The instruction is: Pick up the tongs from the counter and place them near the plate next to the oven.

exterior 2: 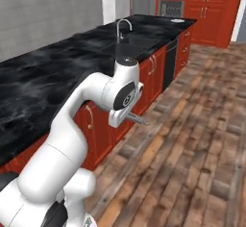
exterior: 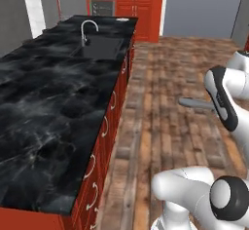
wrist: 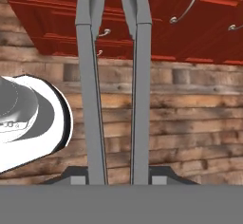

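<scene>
Both base views sit high behind the arm, off the counter's (exterior: 53, 107) cabinet side, and look down along it toward the sink (exterior: 97, 47) at its far end, one from the arm's left, one from its right. The hand view looks close along the tongs (wrist: 114, 90) toward cabinet fronts (wrist: 156, 19) below the counter.

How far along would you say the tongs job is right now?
Pickup looks done: the gripper is shut on the tongs, carried over the wooden floor beside the counter. Left: reaching the plate at the counter's far end and setting them down nearby.
</scene>
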Tool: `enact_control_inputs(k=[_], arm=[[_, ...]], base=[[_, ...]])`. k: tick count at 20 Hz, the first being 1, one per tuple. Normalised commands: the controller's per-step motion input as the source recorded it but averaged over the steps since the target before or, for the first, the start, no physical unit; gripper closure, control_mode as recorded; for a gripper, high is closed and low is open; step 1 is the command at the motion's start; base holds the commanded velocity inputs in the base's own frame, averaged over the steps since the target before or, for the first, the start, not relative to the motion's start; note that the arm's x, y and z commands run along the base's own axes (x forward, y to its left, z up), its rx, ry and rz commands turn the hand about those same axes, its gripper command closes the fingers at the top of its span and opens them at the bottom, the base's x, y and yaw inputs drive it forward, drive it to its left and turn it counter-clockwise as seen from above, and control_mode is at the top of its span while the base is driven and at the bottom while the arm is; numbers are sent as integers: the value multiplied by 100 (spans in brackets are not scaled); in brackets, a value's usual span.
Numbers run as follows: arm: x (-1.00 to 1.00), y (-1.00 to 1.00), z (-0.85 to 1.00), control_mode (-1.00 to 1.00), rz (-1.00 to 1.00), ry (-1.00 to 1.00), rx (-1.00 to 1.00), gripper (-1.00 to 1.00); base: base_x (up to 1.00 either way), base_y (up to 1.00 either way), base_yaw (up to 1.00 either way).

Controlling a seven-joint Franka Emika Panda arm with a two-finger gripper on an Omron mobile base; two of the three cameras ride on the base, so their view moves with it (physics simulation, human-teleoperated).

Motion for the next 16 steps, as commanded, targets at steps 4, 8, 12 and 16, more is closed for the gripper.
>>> enact_control_inputs(k=[4, 8, 12, 16], arm=[[0, 0, 0, 100, 0, 0, 0, 100], [0, 0, 0, 100, 0, 0, 0, 100], [0, 0, 0, 100, 0, 0, 0, 100], [0, 0, 0, 100, 0, 0, 0, 100]], base=[[79, -82, 31], [79, -82, 30], [76, -87, 28], [74, -87, 27]])
